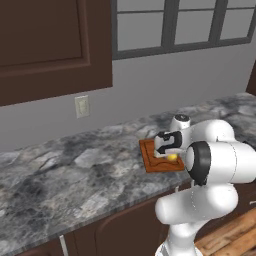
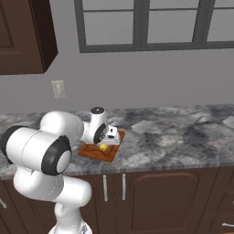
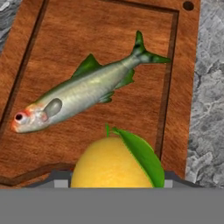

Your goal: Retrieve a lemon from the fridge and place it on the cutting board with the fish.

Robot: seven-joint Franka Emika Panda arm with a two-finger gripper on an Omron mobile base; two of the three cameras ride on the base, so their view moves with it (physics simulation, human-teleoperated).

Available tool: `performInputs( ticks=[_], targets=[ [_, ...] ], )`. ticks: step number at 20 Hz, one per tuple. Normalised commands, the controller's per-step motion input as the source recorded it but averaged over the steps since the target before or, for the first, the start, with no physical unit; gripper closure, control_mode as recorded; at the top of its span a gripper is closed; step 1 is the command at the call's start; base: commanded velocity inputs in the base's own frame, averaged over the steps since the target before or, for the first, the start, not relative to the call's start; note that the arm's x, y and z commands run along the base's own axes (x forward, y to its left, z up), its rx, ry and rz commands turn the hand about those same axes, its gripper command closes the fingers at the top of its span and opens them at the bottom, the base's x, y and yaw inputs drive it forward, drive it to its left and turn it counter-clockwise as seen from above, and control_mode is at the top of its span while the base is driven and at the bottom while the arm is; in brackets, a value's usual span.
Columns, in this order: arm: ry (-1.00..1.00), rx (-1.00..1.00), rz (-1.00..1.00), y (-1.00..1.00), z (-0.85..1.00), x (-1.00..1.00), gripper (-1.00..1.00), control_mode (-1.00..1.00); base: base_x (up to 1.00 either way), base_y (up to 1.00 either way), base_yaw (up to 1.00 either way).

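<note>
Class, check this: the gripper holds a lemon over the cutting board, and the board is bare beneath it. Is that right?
Not quite. The gripper does hold the lemon over the cutting board, but the board is not bare: a fish lies on it, as the hand view shows.

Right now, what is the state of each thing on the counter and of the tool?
lemon: held in the tool, low over the board.
fish: lying flat on the board, apart from the lemon.
cutting board: flat on the counter.
tool: shut on the lemon, above the board.
</note>
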Motion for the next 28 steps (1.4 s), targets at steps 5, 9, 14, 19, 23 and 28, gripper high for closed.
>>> performInputs(
  ticks=[5, 9, 14, 19, 23, 28],
  targets=[
    [-0.02, 0.0, 0.0, 0.0, 0.0, 0.15, -1.0, -1.0, 0.0, 0.0, 0.0],
    [0.0, 0.0, 0.0, 0.0, 0.0, 0.06, -1.0, -1.0, 0.0, 0.0, 0.0],
    [0.0, 0.0, 0.0, 0.0, 0.0, 0.0, -1.0, -1.0, 0.0, 0.0, 0.0],
    [0.04, -0.04, 0.0, 0.0, 0.26, 0.0, -1.0, -1.0, 0.0, 0.0, 0.0],
    [0.0, -0.01, 0.0, 0.0, 0.95, -0.14, -1.0, -1.0, 0.0, 0.0, 0.0],
    [0.0, 0.07, -0.07, 0.02, 0.87, -0.56, -1.0, -1.0, 0.0, 0.0, 0.0]
  ],
)
